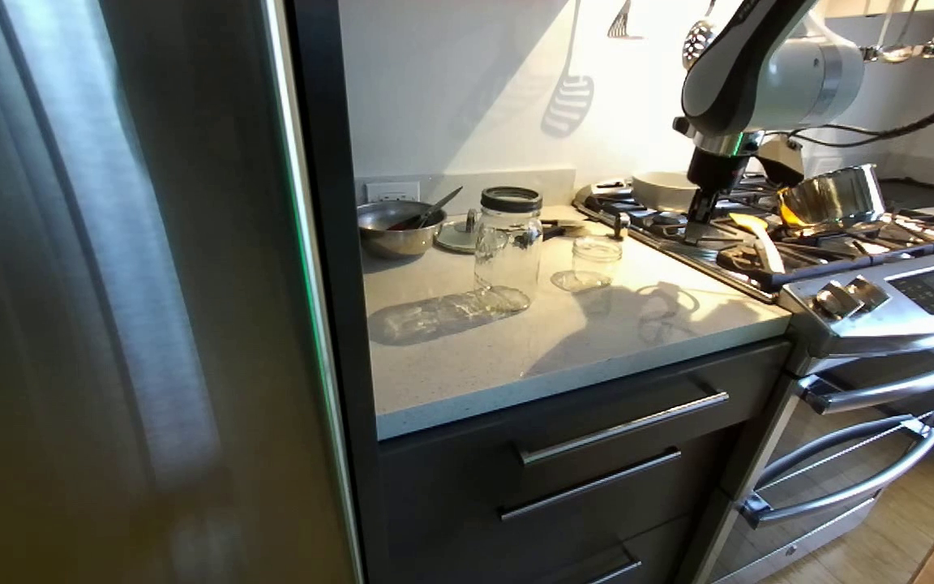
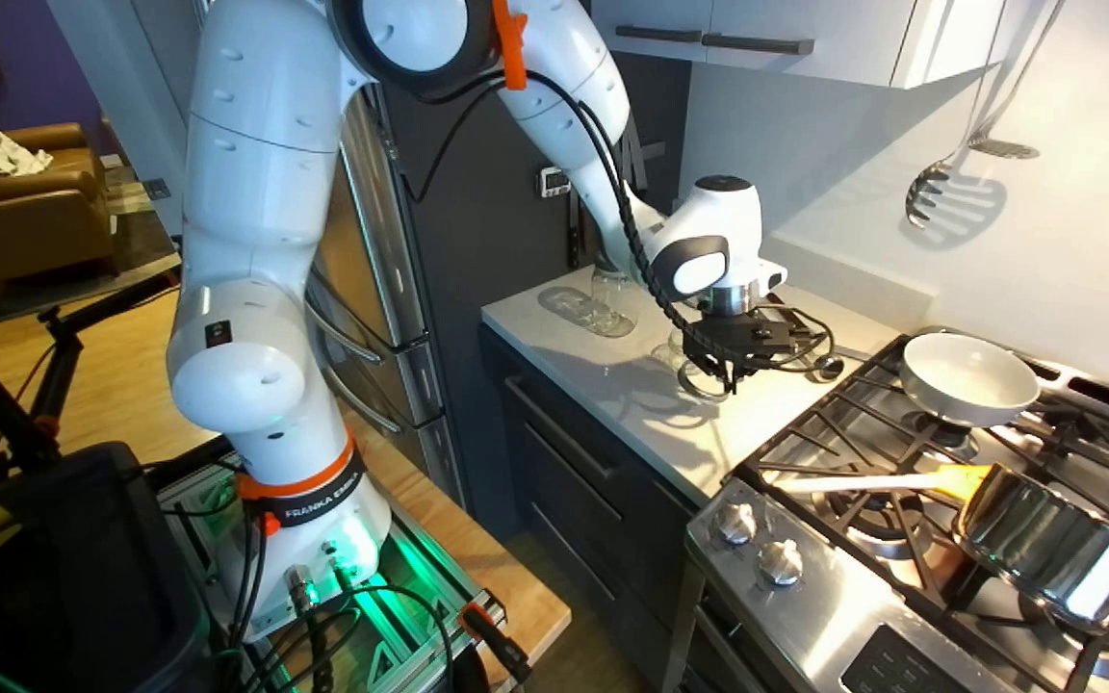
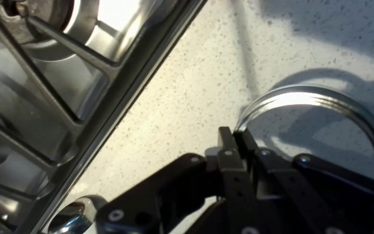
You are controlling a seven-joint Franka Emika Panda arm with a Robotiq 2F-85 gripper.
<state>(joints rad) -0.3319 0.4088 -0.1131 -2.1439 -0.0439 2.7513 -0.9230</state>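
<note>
- Claw (image 3: 236, 134): directed downward above the speckled surface (image 3: 180, 97); its fingertips are together, clamped on the edge of a metal ring.
- Metal ring (image 3: 299, 97): silvery, extending to the right of the claw in the wrist view; shadows lie on the surface around its outline.
- Stove grate (image 3: 73, 45): left of the claw in the wrist view, near but apart.
- Rounded metal object (image 3: 76, 214): below and left of the claw in the same view; partly cut off, identity unclear.
- Small glass jar (image 1: 597, 259): upright on the surface, left of the claw in an exterior view.
- Large glass jar (image 1: 507, 251): upright and dark-rimmed at the top, farther left of the claw.
- Metal bowl (image 1: 400, 243): well left of the claw, a pot lid (image 1: 456, 237) just beside it.
- Saucepan (image 2: 1045, 539): tilted on the stove, right of the claw in both exterior views; a yellow-headed spatula (image 2: 863, 483) is next to it.
</note>
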